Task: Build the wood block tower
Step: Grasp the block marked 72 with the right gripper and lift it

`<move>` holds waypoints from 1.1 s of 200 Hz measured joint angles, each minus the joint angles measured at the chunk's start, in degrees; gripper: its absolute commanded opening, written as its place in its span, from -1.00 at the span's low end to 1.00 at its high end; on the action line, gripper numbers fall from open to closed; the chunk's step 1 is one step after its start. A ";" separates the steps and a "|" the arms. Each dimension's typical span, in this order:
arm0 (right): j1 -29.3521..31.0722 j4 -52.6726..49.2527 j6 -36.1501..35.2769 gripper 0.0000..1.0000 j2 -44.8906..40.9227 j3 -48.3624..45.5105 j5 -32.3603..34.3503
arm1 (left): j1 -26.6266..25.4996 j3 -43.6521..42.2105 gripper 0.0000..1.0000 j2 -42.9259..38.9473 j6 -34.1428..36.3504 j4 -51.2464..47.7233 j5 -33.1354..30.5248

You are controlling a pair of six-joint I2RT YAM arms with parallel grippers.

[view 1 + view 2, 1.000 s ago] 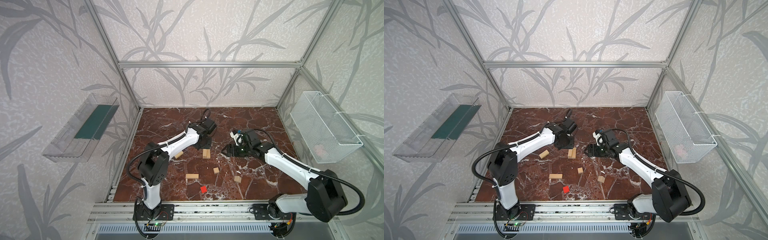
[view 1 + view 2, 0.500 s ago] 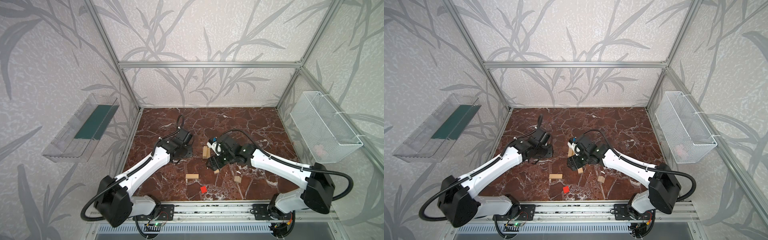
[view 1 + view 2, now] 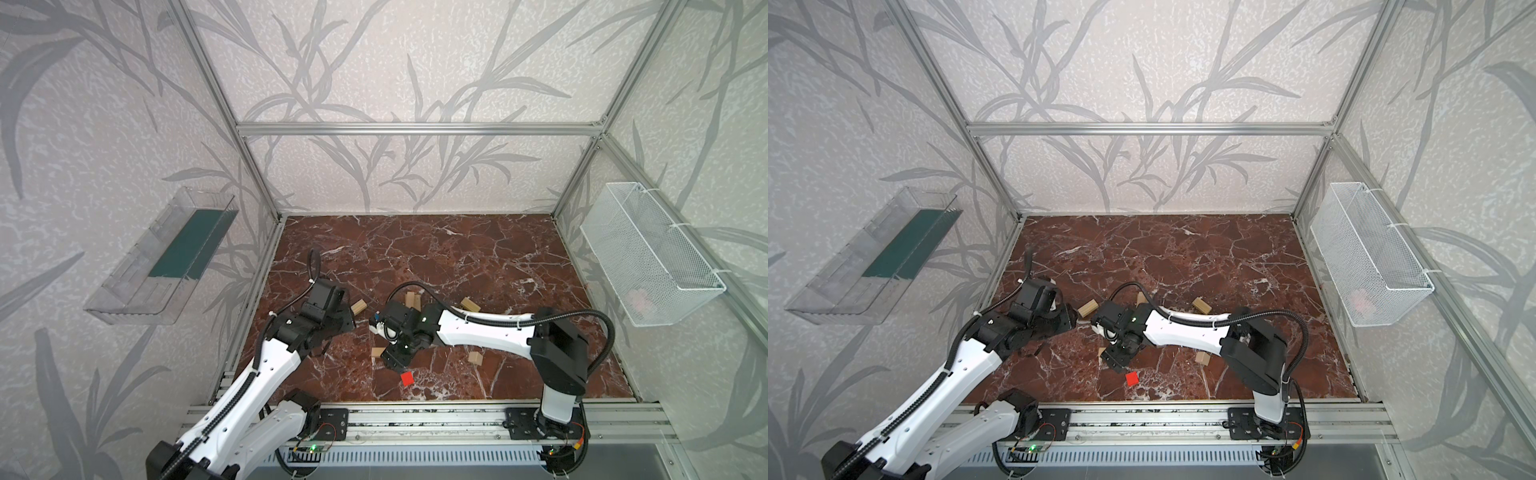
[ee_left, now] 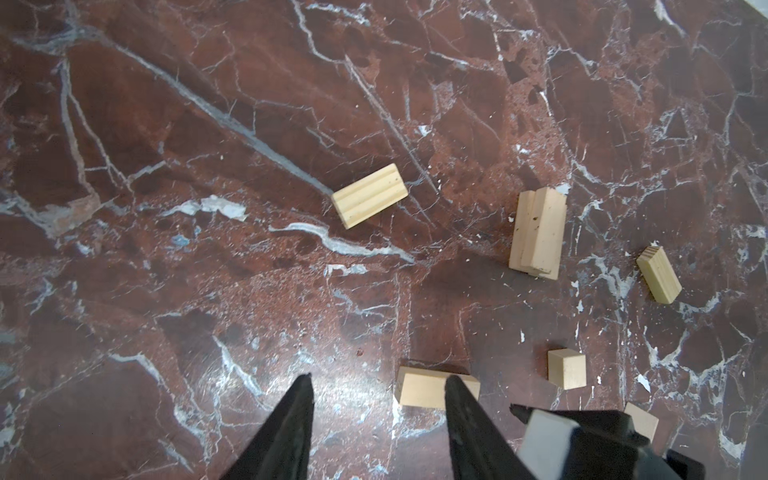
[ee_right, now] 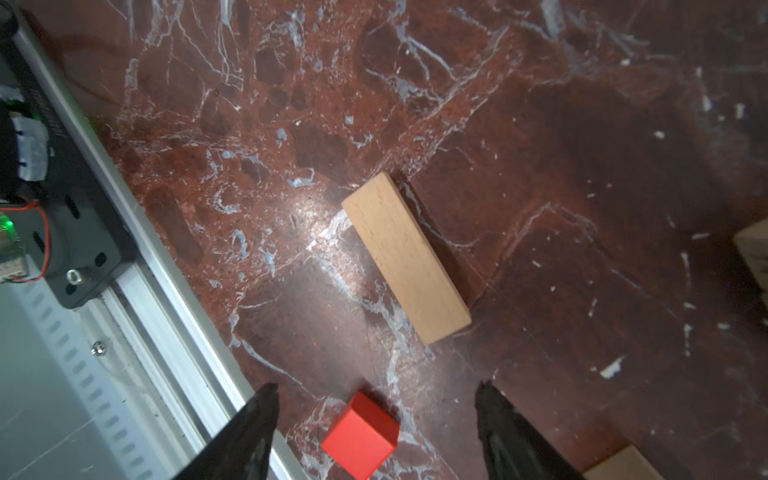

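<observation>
Wood blocks [image 4: 658,274] lie loose on the surface [image 3: 457,249], mostly apart. Nearest thing to a tower I can see: a low stack [image 4: 538,232] of pale bars lying flat, edges slightly askew, a little below frame centre in both top views. One tan bar [image 3: 358,306] lies angled left of it, a second bar [image 3: 469,304] to its right. Lower centre: long bar [image 5: 405,257] flat, red cube [image 3: 407,378] near it, not touching. Pale cube [image 3: 475,358] lower right of centre.
</observation>
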 measured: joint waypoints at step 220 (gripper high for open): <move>-0.15 -6.86 -10.49 -0.20 15.61 15.67 4.85 | 3.19 -1.66 0.02 -4.44 -5.31 -3.10 -5.01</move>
